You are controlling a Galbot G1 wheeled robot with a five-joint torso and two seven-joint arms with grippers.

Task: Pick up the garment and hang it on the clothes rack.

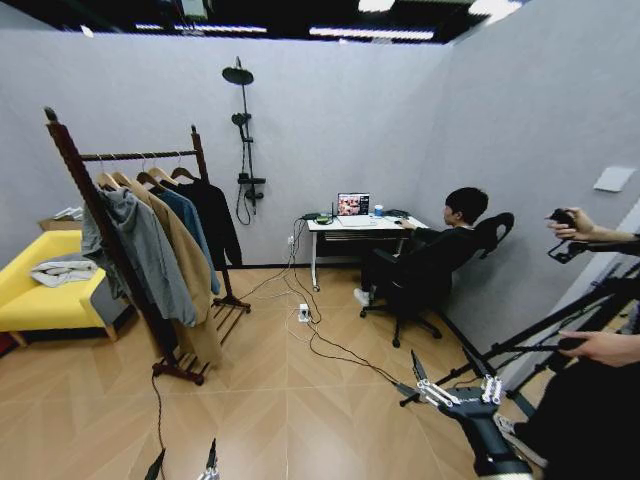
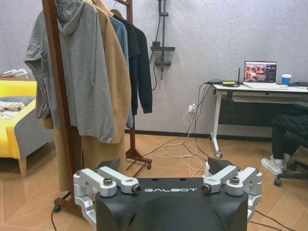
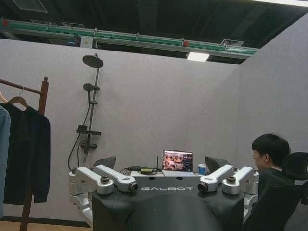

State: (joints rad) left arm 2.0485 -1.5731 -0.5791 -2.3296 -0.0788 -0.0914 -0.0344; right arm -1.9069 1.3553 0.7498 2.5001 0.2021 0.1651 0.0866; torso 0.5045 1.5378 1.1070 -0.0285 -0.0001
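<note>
The black garment (image 1: pixel 215 215) hangs on a light wooden hanger at the far end of the clothes rack (image 1: pixel 140 155), behind a blue jacket, a tan coat and a grey hoodie. Both wrist views catch it too: the garment (image 2: pixel 140 67) past the rack's near post (image 2: pixel 60 96), and the garment (image 3: pixel 26 149) beside the far post (image 3: pixel 42 94). My left gripper (image 1: pixel 185 465) sits low at the frame's bottom edge, open and empty (image 2: pixel 163 168), a good distance short of the rack. The right gripper (image 1: pixel 440 368) is raised at lower right, open and empty (image 3: pixel 160 163), pointing at the back wall.
A yellow sofa (image 1: pixel 40 290) stands left of the rack. Cables (image 1: pixel 320 340) trail across the wooden floor toward a desk (image 1: pixel 360 225) where a person sits. A black shower pole (image 1: pixel 243 140) is on the back wall. A tripod (image 1: pixel 540 340) and a person's hands crowd the right edge.
</note>
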